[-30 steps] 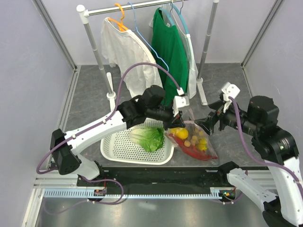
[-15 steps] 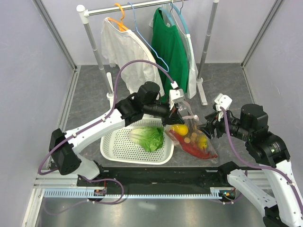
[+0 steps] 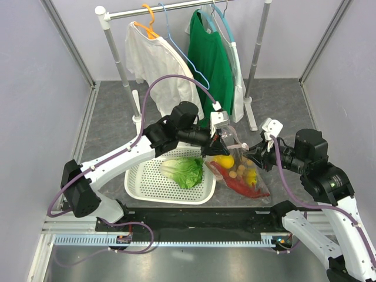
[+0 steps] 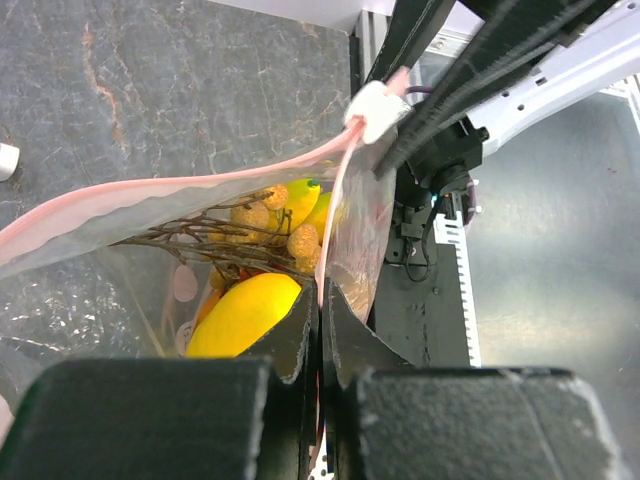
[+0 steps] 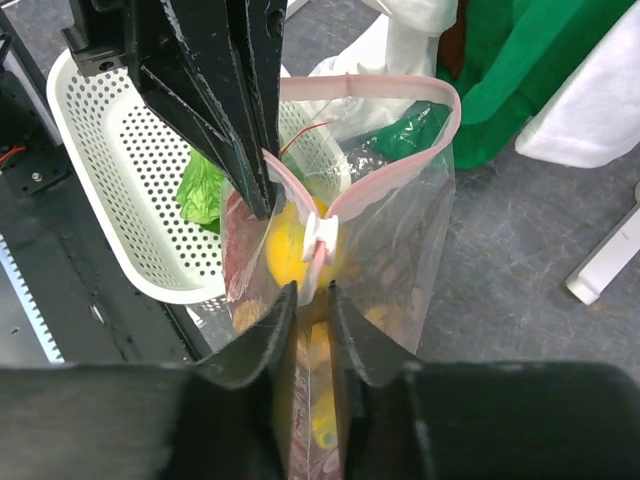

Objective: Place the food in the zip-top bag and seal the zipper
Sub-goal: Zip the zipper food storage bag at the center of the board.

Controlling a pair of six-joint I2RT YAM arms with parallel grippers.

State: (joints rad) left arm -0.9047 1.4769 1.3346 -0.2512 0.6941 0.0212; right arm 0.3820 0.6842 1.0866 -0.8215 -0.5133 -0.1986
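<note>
Five entries, left to right across the overhead view.

1. White basket (image 3: 136, 187), with the lettuce (image 3: 183, 171) lying in it, outside the bag. Hazard: if the mouth is closed now, this piece of food is getting shut out.

2. Left gripper (image 4: 320, 310), jaws pressed fully together, pinching the bag's mouth edge and holding it up. Hazard: the film is thin and slick, so a sideways tug is likely to pull it out of the pinch, dropping the mouth.

3. Zip-top bag (image 5: 400, 230), hanging between the two grippers just right of the basket. It is carrying the lemon (image 3: 223, 163), longan bunch (image 4: 265, 215) and lobster (image 3: 238, 185). Hazard: this weight is loading the single pinch.

4. Zipper (image 5: 400, 88), gaping in a wide loop beyond the white slider (image 5: 320, 235). Hazard: slack strips are liable to bunch or misalign ahead of the slider.

5. Right gripper (image 5: 310, 300), jaws standing narrowly apart, straddling the bag edge just beneath the slider and not visibly pressing it. Hazard: clamping on film rather than the slider would drag the whole bag instead of running the seal.
</note>
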